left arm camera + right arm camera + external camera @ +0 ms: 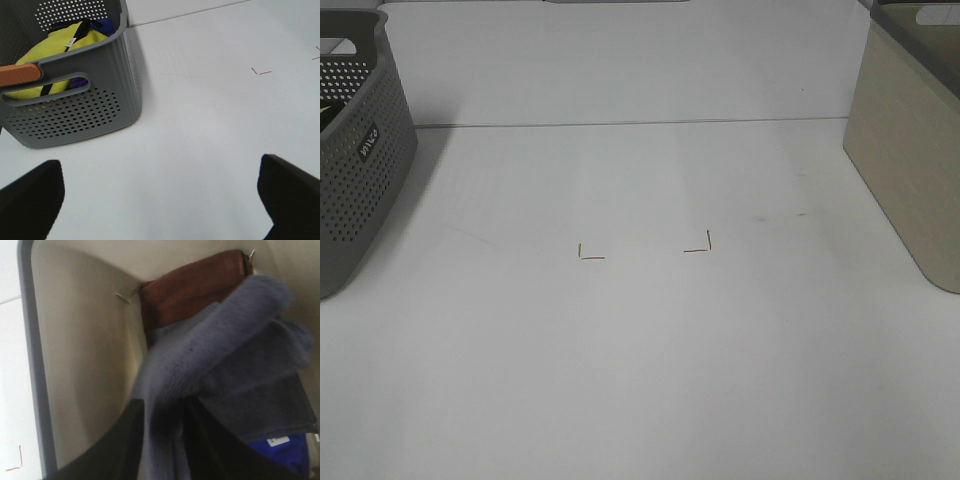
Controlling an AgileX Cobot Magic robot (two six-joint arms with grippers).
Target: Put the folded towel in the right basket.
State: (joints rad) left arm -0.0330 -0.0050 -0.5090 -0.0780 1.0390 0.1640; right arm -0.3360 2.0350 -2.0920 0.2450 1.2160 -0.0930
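Note:
In the right wrist view my right gripper [165, 440] is shut on a fuzzy grey-blue towel [220, 335] and holds it inside the mouth of the beige right basket [85, 355]. The towel hangs over a brown folded towel [190, 285], a grey one [260, 405] and a blue one [280, 450] lying in the basket. The right basket also shows at the right edge of the exterior view [905, 170]. My left gripper [160, 200] is open and empty above the white table. Neither arm shows in the exterior view.
A grey perforated basket [360, 170] stands at the left; in the left wrist view [75, 110] it holds a yellow cloth [50, 55] and a blue item. Two red tape corners [592, 255] [700, 245] mark the middle of the white table [640, 380].

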